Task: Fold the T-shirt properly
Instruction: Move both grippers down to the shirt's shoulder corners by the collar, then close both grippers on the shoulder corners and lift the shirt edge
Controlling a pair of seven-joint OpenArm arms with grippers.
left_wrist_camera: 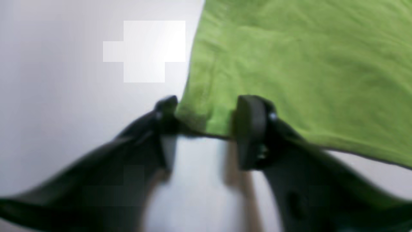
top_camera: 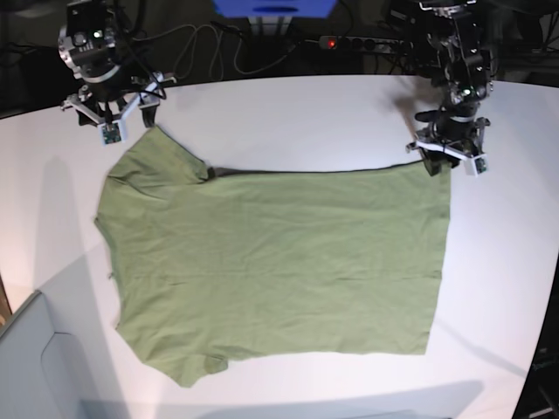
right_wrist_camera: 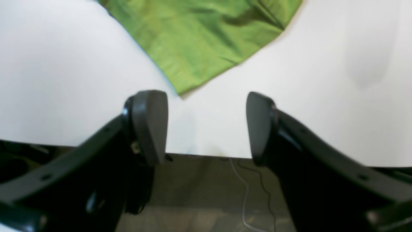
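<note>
The green T-shirt (top_camera: pixel 279 262) lies spread flat on the white table (top_camera: pixel 288 113), collar side toward the base view's left. In the base view my left gripper (top_camera: pixel 439 161) is at the shirt's far right hem corner. The left wrist view shows that corner of the T-shirt (left_wrist_camera: pixel 289 64) lying between the fingers of the left gripper (left_wrist_camera: pixel 207 111), whose jaws stand apart on either side of it. My right gripper (top_camera: pixel 112 131) hovers by the far left sleeve. In its own view the right gripper (right_wrist_camera: pixel 206 109) is open and empty, with the sleeve tip of the T-shirt (right_wrist_camera: pixel 199 38) just beyond its fingertips.
A power strip (top_camera: pixel 362 42), cables and a blue object (top_camera: pixel 275 7) sit behind the table's far edge. A grey box (top_camera: pixel 35 367) stands at the near left corner. In the right wrist view, the table edge (right_wrist_camera: pixel 199 155) and floor cables (right_wrist_camera: pixel 244 193) show below the fingers.
</note>
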